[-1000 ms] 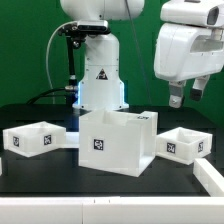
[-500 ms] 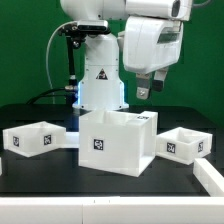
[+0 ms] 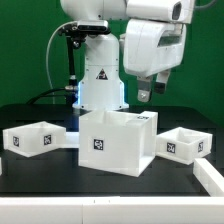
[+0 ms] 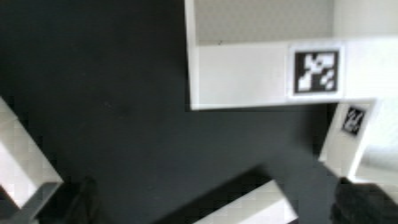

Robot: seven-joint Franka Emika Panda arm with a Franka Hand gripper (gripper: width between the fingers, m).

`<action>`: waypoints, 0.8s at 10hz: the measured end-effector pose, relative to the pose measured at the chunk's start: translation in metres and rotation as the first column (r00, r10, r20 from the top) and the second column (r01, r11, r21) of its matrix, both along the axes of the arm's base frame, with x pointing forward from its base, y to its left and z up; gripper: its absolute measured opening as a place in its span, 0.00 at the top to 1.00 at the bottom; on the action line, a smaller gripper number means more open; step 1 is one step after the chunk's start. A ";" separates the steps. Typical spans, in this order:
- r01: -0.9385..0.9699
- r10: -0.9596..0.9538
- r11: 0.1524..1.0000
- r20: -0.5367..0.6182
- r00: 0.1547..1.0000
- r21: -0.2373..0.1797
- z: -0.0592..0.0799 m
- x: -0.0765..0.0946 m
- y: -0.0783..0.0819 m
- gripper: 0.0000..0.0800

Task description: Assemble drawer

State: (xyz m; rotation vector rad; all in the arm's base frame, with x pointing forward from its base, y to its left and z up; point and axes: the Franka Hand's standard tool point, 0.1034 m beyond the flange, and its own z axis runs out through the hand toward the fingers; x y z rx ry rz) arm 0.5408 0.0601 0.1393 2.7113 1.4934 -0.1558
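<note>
Exterior view first: the arm rises from its base and bends over with the white wrist end pointing down. The tool hangs in the air at about 1 o'clock from the casing, clear above it and touching nothing. Its two dark fingers are spread, with nothing between them. The drawer lies in three parts on the black tabletop. The big casing sits in the middle, open side up. The first tray is well off at its 9 o'clock and the second tray just beside it at 3 o'clock, tags facing the camera. Over to the wrist view: we look down past the spread fingers onto dark tabletop and a white tagged wall. Which part that wall belongs to, I cannot tell.
</note>
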 end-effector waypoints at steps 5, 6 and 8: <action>0.037 -0.037 0.999 -0.004 0.999 -0.003 -0.008 0.004 0.017 0.19; 0.056 -0.057 0.998 -0.011 0.998 -0.021 -0.014 0.004 0.017 0.19; 0.042 -0.055 0.989 -0.089 0.995 -0.142 -0.026 0.019 0.030 0.19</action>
